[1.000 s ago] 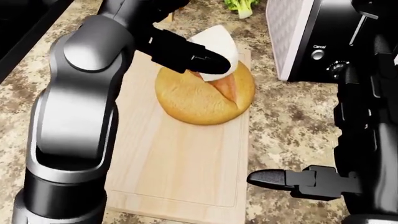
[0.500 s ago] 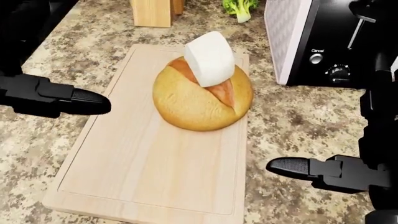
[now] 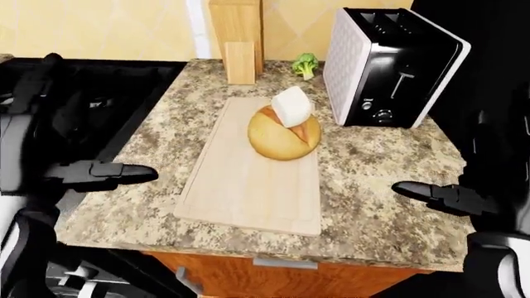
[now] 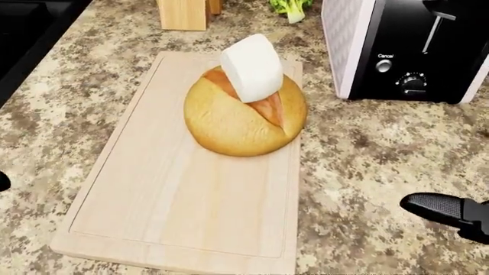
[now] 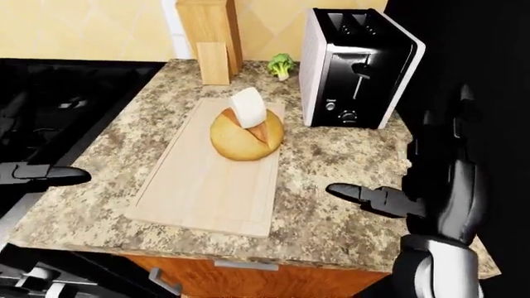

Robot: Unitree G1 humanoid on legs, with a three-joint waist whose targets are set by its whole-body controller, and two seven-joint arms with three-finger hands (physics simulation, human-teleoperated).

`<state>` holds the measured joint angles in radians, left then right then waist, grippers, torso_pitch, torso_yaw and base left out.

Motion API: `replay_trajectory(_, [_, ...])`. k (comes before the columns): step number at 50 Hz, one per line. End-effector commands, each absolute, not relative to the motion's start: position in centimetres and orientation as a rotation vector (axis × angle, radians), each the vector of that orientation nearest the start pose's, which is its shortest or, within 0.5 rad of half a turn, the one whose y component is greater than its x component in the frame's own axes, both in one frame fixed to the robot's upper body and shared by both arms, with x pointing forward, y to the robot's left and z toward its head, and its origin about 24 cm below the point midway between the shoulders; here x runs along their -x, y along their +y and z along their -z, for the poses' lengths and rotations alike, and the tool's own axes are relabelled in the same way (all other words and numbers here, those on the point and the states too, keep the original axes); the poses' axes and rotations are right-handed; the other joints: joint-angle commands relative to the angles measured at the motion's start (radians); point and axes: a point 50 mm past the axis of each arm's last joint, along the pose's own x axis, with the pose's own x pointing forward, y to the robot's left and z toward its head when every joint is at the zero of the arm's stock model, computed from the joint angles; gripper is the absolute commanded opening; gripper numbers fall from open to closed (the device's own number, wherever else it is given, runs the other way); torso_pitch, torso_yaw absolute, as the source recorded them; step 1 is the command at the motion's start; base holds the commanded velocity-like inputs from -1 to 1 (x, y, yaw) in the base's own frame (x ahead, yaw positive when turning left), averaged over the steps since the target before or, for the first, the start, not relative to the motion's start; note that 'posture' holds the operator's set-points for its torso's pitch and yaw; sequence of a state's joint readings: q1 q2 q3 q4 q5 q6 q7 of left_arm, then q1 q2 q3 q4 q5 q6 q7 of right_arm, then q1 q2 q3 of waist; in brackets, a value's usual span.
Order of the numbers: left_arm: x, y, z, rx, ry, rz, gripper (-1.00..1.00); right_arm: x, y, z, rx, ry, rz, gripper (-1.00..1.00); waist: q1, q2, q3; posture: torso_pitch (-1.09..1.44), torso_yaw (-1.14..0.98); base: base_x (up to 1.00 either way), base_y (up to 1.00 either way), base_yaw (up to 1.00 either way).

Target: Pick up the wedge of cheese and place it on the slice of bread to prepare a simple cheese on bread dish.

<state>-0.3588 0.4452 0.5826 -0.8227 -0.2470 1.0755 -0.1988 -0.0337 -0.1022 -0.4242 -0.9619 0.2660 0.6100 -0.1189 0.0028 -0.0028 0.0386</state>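
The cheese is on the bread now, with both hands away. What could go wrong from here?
The cheese wedge sits tilted on the bread's domed top, near its upper edge, so it might slide off. The left hand and right hand hover at counter height; a sweep inward could nudge the cutting board.

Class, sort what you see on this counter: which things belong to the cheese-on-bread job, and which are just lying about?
Part of the job:
cheese wedge, resting on the bread
bread, on the cutting board

Just lying about:
toaster
broccoli
wooden knife block
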Motion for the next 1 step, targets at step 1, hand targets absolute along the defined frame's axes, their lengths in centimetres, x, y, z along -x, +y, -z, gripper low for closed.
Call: replay_trajectory(1, [-20.85, 25.46, -25.88, -0.195, -0.302, -0.157, 1.0, -17.84, -21.98, -21.69, -0.036, -0.497, 0.3, 1.0, 0.0, 0.004, -0.014, 0.0, 0.0, 0.0, 0.0, 0.0])
